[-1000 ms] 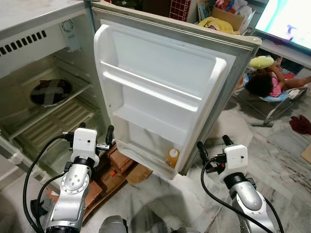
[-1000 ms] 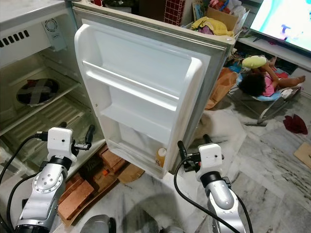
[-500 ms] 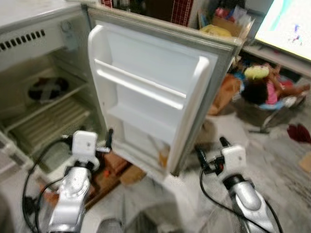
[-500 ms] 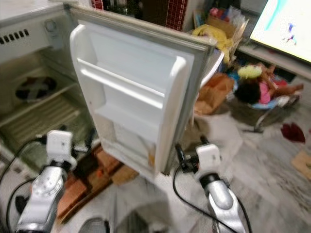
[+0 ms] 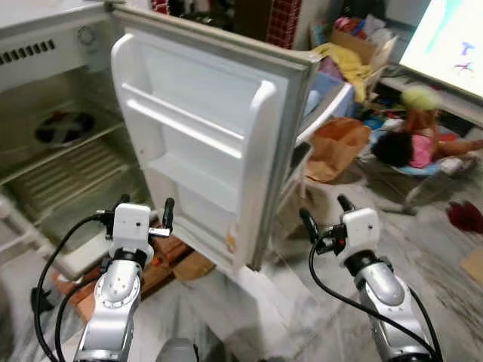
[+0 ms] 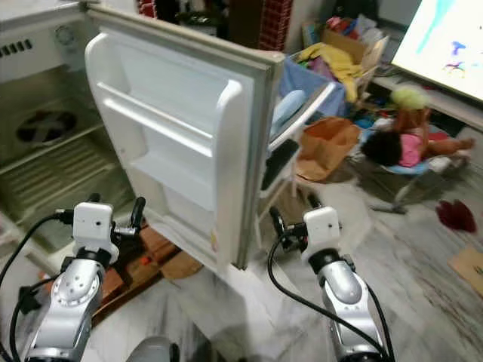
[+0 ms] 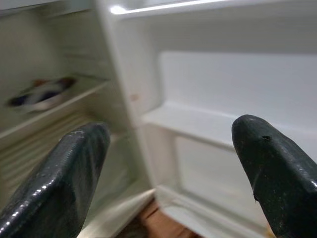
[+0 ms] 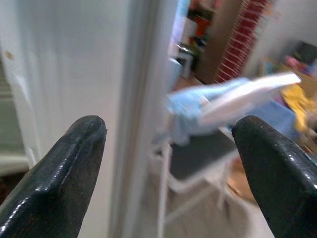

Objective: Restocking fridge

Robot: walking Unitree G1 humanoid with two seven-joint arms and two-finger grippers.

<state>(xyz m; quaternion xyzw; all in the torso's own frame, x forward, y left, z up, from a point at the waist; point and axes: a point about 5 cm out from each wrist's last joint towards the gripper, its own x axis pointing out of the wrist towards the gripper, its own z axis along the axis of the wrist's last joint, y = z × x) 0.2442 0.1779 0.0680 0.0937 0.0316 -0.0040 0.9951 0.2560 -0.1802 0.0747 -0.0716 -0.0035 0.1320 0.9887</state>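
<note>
My view has swung right since a second ago, so the open fridge door [image 5: 204,143] now stands edge-on ahead of my right gripper [image 5: 323,220] while my left gripper [image 5: 146,216] faces its shelves, both spread wide and empty, nothing stocked yet

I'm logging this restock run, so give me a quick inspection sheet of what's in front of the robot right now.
Surface: marble floor, bare near the robot.
Job's things: fridge door open, its shelves bare but for a small orange bottle low down; a dark dish on a fridge shelf.
Clutter: red bricks and cardboard at the fridge's foot; brown paper bag.
Grippers: left gripper open, empty, facing the door shelves; right gripper open, empty, by the door's edge.
Cables: black cables looping off both wrists.
Surroundings: a person lying in a bouncer; a lit screen.
</note>
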